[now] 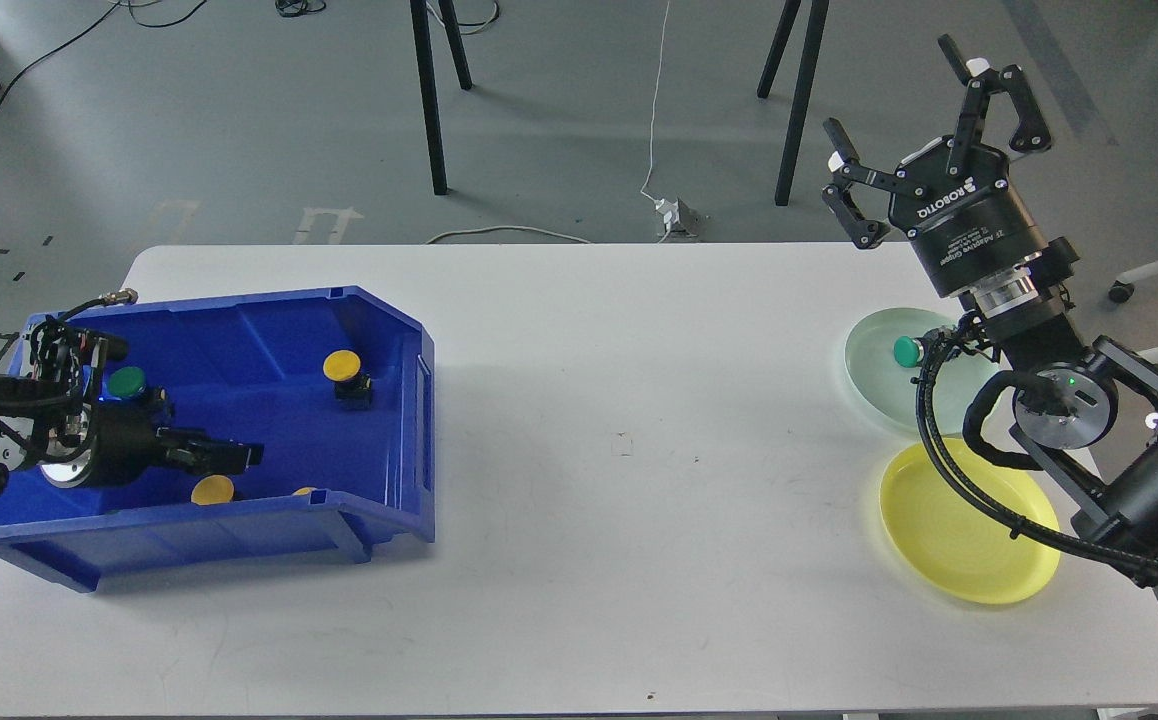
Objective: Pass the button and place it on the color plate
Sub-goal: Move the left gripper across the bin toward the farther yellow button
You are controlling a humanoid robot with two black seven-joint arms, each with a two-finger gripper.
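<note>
A blue bin (379,330) at the table's left holds a green button (126,382), a yellow button (342,366), a yellow button (212,490) near the front wall, and another yellow one (305,491) mostly hidden behind that wall. My left gripper (239,456) is inside the bin, fingers pointing right, just above the near yellow button; its fingers look dark and merged. My right gripper (904,105) is open and empty, raised over the table's back right. A green button (906,351) lies on the pale green plate (874,385). The yellow plate (969,545) is empty.
The white table (619,520) carries the bin at the left and both plates at the right. My right arm (1059,400) and its cables hang over the plates. Stand legs (429,100) and a cable are on the floor behind.
</note>
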